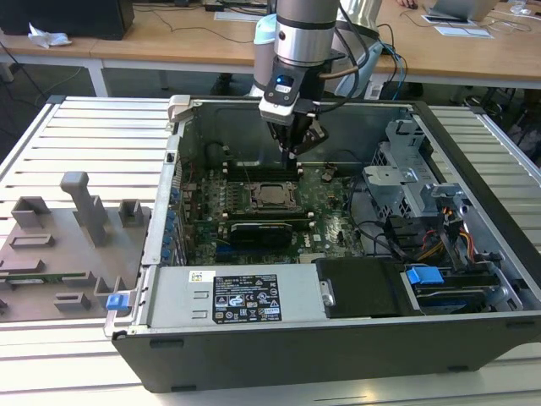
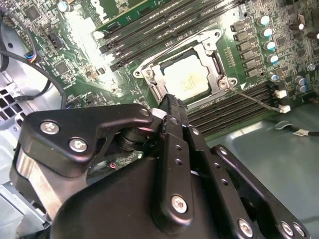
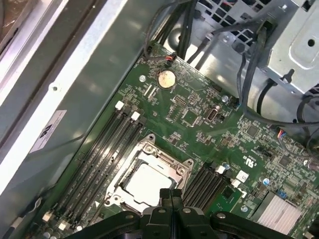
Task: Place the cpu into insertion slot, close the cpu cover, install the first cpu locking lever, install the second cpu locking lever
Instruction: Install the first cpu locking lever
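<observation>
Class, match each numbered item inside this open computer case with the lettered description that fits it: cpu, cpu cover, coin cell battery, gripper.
Column one:
1. cpu
2. cpu cover
3. coin cell battery
4. gripper

Column two:
A. round gold-coloured disc on the green motherboard
B. black, shut, poised at the chip's edge
C. silver metal frame lying around the chip
D. flat silver-grey square showing through the frame's window

Pairs: 1-D, 2-C, 3-A, 4-B.
</observation>
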### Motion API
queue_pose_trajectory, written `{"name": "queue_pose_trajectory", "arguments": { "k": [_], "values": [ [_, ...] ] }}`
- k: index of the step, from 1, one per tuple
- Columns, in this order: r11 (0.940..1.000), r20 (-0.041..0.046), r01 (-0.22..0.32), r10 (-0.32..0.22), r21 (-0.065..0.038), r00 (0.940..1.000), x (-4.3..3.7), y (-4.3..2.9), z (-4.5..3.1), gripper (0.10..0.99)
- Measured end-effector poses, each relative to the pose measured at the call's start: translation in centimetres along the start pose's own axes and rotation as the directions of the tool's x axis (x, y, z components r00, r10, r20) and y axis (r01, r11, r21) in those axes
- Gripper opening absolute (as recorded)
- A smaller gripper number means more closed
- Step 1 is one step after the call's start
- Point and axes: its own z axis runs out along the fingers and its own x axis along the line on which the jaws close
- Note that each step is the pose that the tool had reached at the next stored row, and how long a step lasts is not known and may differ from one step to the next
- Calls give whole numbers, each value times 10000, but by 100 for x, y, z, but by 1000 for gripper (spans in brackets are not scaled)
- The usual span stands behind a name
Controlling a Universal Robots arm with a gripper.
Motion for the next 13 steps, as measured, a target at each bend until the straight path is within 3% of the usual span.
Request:
{"name": "queue_pose_trajectory", "arguments": {
  "k": [7, 13],
  "values": [
    [9984, 28, 563, -563, -40, 9984, 0, 0, 0, 106],
    [9922, 65, 1246, -1246, -87, 9922, 0, 0, 0, 106]
  ]
}}
